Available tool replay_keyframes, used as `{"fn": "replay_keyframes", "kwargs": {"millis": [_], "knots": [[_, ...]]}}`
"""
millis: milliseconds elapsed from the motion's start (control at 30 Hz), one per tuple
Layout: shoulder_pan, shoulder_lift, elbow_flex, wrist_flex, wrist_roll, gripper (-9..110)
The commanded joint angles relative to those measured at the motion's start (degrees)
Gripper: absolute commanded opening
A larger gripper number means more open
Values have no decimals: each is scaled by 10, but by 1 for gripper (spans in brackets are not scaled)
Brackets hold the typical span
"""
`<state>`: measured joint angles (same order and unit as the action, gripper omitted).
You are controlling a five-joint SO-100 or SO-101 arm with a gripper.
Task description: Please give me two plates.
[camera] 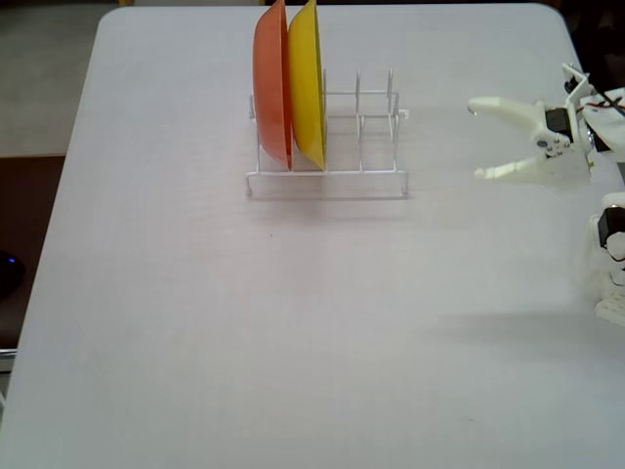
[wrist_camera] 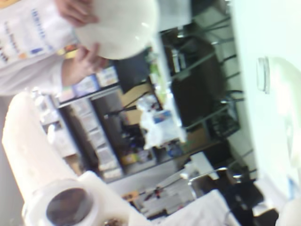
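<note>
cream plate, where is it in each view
Wrist view: cream plate at the top, held in a person's hands.
Fixed view: not in it; only the orange plate and yellow plate stand in the rack.
Shared landmark: none that can be matched.

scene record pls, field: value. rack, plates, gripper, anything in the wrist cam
rack: white wire rack on the table, fixed view
in rack: orange-red plate and yellow plate, upright on edge, side by side in the left slots
free slots: those to the right of the yellow plate
gripper: gripper open, empty, right of the rack, not touching it
wrist view: cream-white plate held by a person's hands
light blue plate: not seen in either view
</note>
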<state>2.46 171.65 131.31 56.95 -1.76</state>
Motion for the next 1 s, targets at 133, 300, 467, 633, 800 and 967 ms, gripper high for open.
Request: {"fn": "replay_keyframes", "kwargs": {"millis": [133, 300, 467, 633, 800, 967], "knots": [[-8, 92, 100, 20, 38, 58], [-22, 136, 159, 20, 35, 58], [-54, 172, 202, 12, 33, 57], [-63, 180, 247, -8, 34, 57], [-62, 180, 305, -47, 52, 52], [-62, 180, 356, -86, 62, 30]]}}
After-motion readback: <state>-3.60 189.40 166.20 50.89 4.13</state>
